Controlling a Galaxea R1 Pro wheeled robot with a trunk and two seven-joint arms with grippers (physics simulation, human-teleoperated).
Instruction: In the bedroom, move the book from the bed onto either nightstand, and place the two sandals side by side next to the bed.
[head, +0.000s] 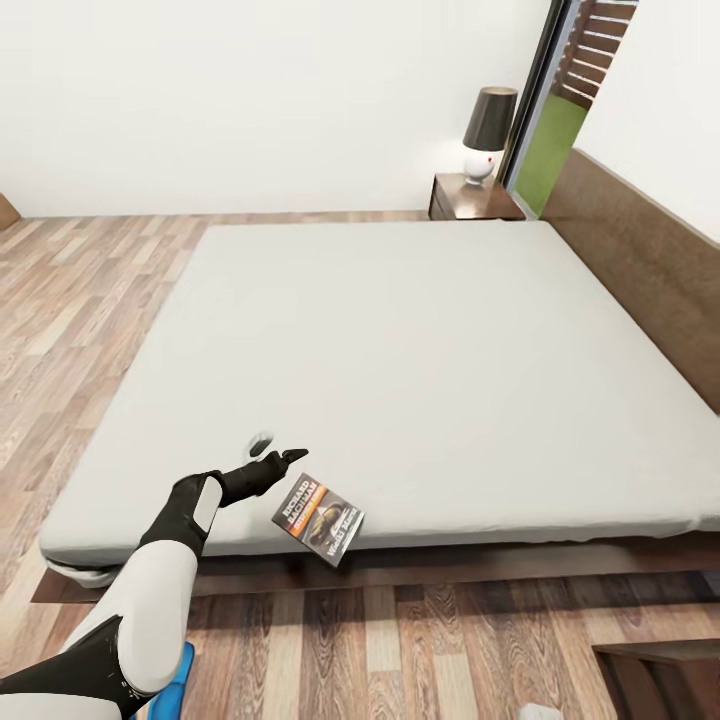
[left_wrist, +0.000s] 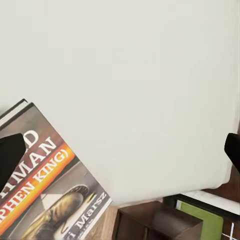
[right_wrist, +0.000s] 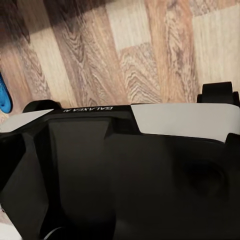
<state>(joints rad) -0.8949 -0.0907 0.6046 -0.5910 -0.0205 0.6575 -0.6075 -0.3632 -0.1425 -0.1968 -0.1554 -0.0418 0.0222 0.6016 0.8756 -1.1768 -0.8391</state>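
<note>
L arm (head: 150, 590) reaches up from the lower left over the bed (head: 400, 370) near edge, forearm angled fwd, L gripper (head: 283, 458) just left of the book (head: 318, 520), fingers spread wide w/ nothing between them. Book lies at the mattress front edge, corner overhanging the frame; nightstand (head: 475, 197) w/ a lamp (head: 487, 132) sits far back by the headboard. R gripper: can't tell its state; R wrist view shows robot body over plank floor (right_wrist: 150, 55) and a blue sandal (right_wrist: 4, 97) edge.

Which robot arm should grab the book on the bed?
Probably the left. Its pincer hovers open over the mattress right beside the book, at the bed's near edge.
</note>
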